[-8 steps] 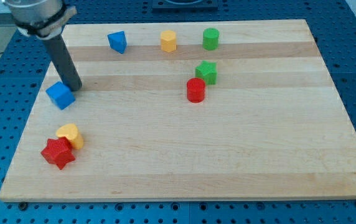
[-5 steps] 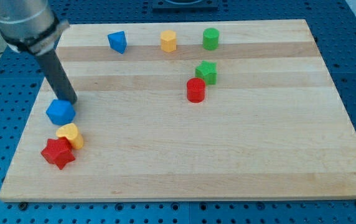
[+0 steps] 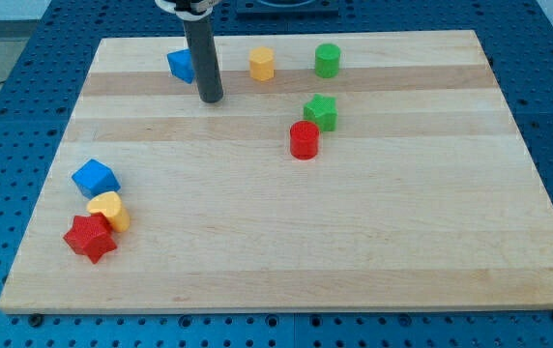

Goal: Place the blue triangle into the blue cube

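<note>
1. My tip (image 3: 212, 99) is seen planted on the wooden surface (image 3: 373, 232) near the view's top, just below and to the right of the blue triangle (image 3: 180, 66)
2. The rod is seen rising in front of the blue triangle's right edge, so that side of the block is hidden; whether rod and block are touching cannot be told
3. No hand is carried on this arm, only the dark rod, so nothing is clenched and nothing is grasped
4. The blue cube (image 3: 95, 178) is found well apart from the blue triangle, down at the view's left edge of the surface
5. Just below the blue cube a yellow block (image 3: 108, 210) with a rounded shape is seen, and against its lower left a red star-like block (image 3: 90, 238) is pressed
6. Along the view's top, a yellow block (image 3: 261, 64) is placed just right of the rod, and a green cylinder (image 3: 328, 60) is placed further right
7. Near the middle, a green block (image 3: 321, 111) and a red cylinder (image 3: 305, 140) are found touching, the red one at the lower left
</note>
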